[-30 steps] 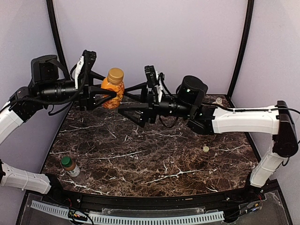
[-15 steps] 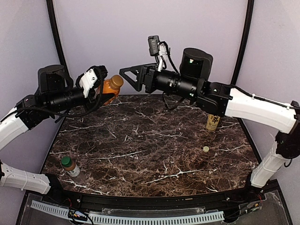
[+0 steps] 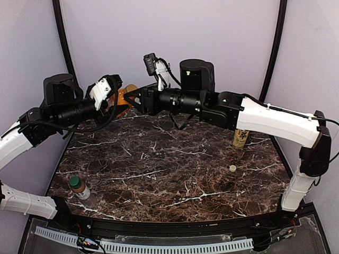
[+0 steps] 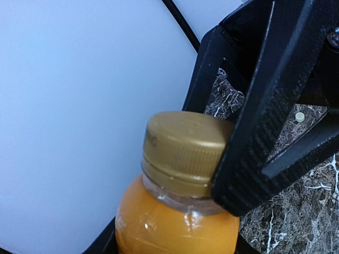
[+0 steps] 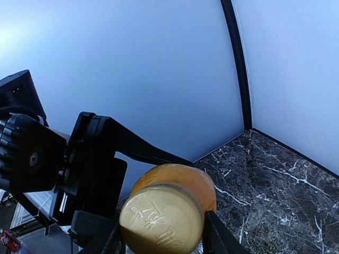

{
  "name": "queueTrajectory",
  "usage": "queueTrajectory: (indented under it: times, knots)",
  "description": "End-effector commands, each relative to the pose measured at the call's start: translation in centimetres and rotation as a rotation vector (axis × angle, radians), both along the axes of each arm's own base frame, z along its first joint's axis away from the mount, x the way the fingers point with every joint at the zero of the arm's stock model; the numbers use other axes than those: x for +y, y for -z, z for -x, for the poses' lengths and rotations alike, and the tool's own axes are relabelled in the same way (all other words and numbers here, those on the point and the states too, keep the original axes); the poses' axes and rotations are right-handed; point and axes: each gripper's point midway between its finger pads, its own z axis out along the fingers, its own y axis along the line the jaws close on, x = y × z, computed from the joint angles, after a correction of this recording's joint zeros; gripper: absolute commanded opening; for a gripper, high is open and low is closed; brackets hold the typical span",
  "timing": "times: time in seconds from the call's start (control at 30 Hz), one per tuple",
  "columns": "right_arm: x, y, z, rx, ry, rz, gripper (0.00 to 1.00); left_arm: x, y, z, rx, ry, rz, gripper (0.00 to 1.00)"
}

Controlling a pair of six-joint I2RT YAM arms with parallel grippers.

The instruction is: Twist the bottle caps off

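Dark marble desk [image 3: 159, 174], pale lilac walls, black corner posts.

Item: orange bottle [image 4: 175, 227] is off the desk at rear L, tilted, gold cap [image 5: 161, 211] facing the R arm. Left pincer [image 3: 117, 103] clamps its body. Right pincer [image 5: 163, 235] has fingers either side of the cap, one flat against the cap's skirt per L wrist view. Reads as closing on the cap.

Step in hand, judged: first twist of this cap. Recs:
- L grip firm on the body, else the bottle spins w/ the cap.
- R wrist roll in line w/ bottle axis; fingers on the ribbed skirt, not the neck.
- Bottle is full and tilted: right it before the cap comes free.

Pose: left arm [image 3: 32, 121] forearm approx level, aimed rearward. Right arm [image 3: 275, 124] stretched across from R side to rear L, forearm near level, wrist nose-on to the cap.
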Motion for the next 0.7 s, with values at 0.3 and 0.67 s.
queueTrajectory:
  times: [0.3, 0.67]
  knots:
    - [0.06, -1.54, 0.31, -0.071, -0.005, -0.011, 0.56, -0.33, 0.19, 0.57, -0.020, 0.031, -0.004, 0.22]
    - [0.10, -1.39, 0.82, -0.089, -0.036, -0.001, 0.00, -0.66, 0.34, 1.11, -0.014, 0.065, -0.005, 0.28]
